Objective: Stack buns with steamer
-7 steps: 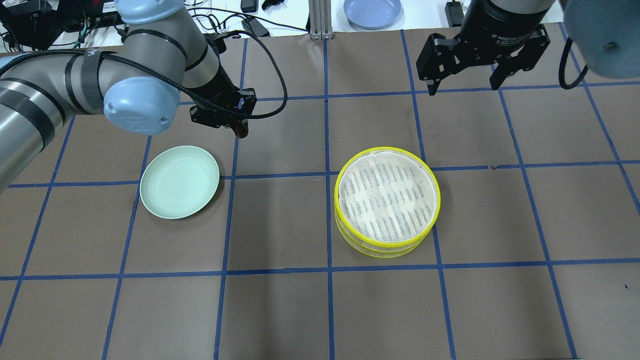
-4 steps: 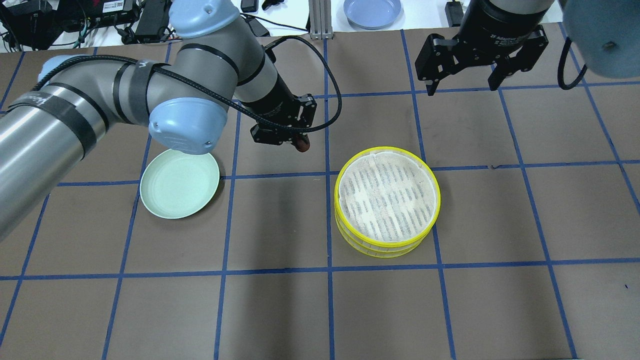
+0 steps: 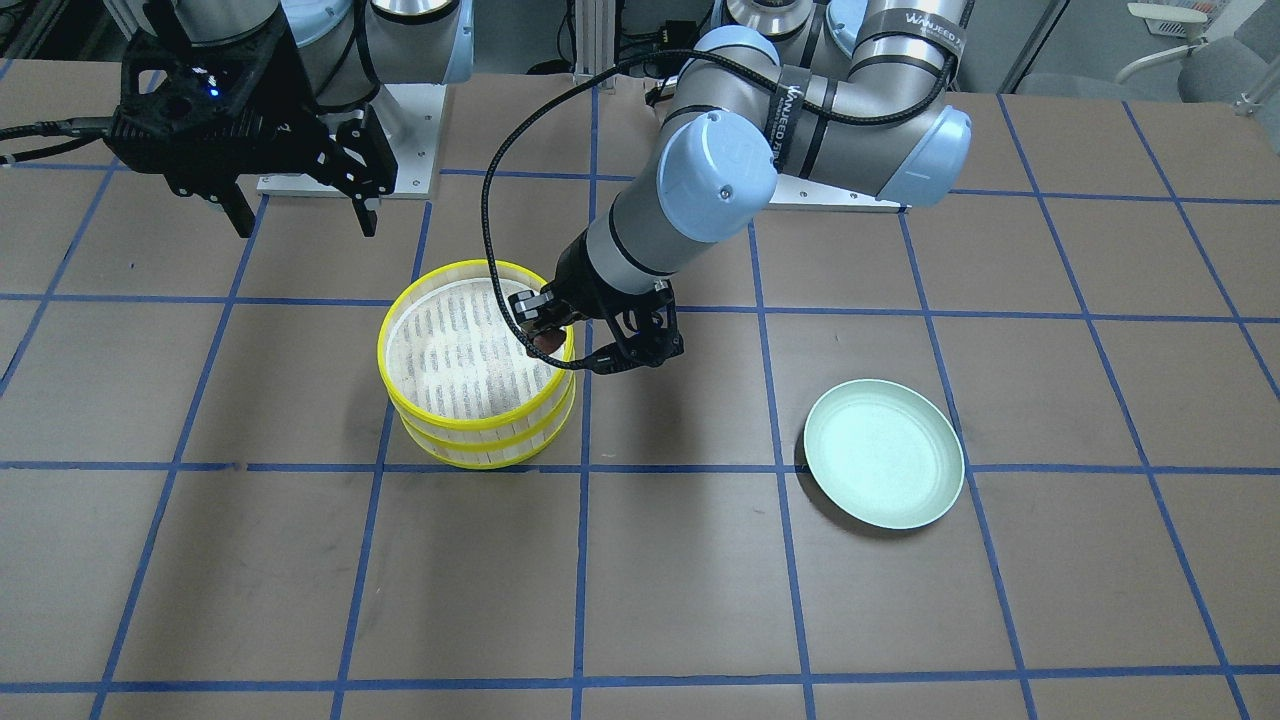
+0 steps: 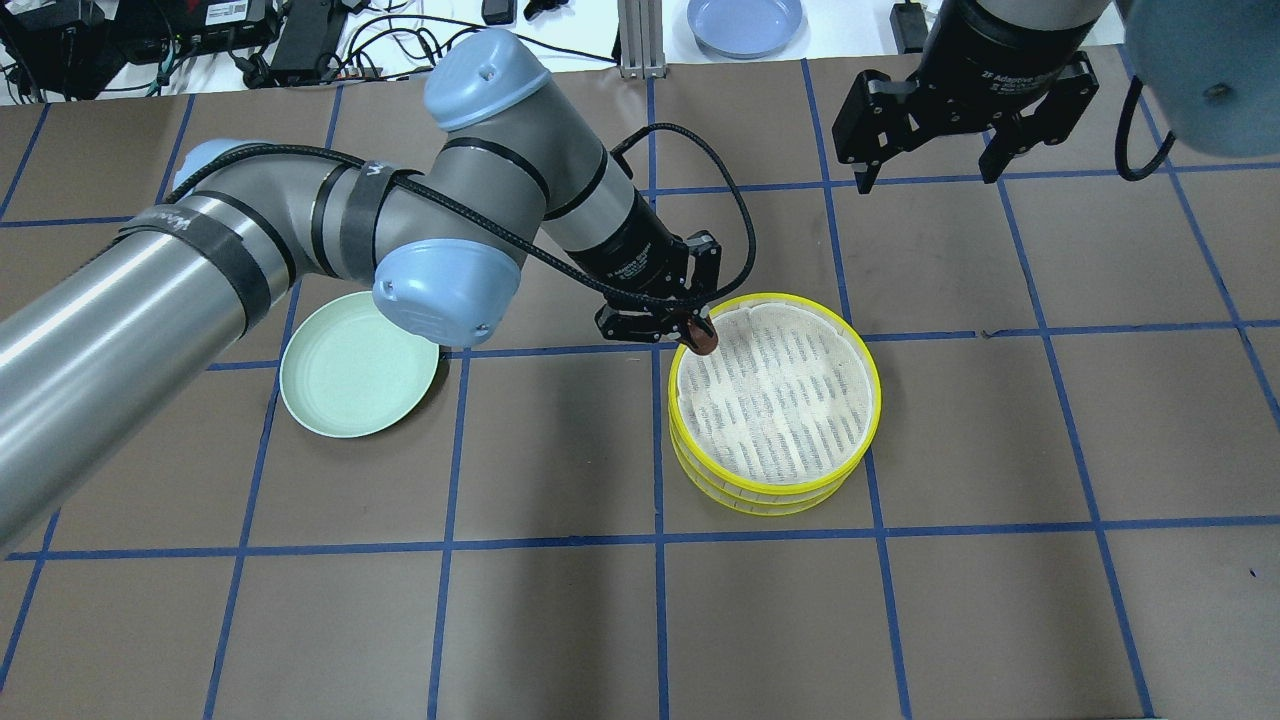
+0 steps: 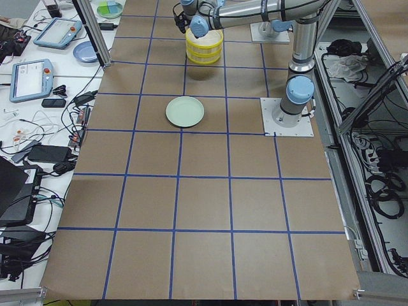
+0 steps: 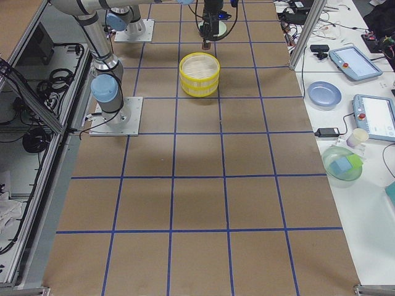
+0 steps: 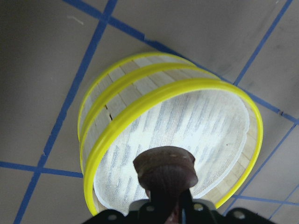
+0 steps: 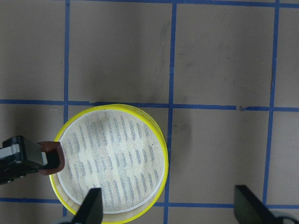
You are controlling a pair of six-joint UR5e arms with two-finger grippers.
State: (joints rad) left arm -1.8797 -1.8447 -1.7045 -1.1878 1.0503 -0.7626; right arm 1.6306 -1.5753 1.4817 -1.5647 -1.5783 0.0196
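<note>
Brown paper counter (image 3: 300, 580), blue tape grid.

Front-facing view: steamer (image 3: 480, 447), yellow-banded tiers stacked, with a white cloth liner (image 3: 450, 360) across the top. Left end effector (image 3: 548, 336) is clamped on the dark reddish-brown bun (image 3: 546, 344), at the steamer's rim on the side toward the pale green plate (image 3: 884, 467). The plate lies flat on the counter, well apart from the steamer. Right end effector (image 3: 305, 222) hangs above the counter on the steamer's robot side, jaws wide apart.

Overhead view: the bun is over the steamer's far-left rim, just at the yellow band. Cannot tell whether it touches rim or cloth. The left arm's elbow overlaps the plate's far edge. A blue plate (image 4: 745, 22) sits on the white bench beyond the counter.

Exterior left: plate nearer, steamer farther along. Both end effectors are too small to judge.

Exterior right: steamer in mid-counter, with the far arm's tool above its far rim.

Left wrist: the bun is pinched between two dark fingers at low centre, over the cloth just inside the near rim. Three yellow bands show on the steamer wall.

Right wrist: looks straight down. The steamer is at lower left with the bun at its left rim. This arm's own jaws are spread along the bottom edge.
</note>
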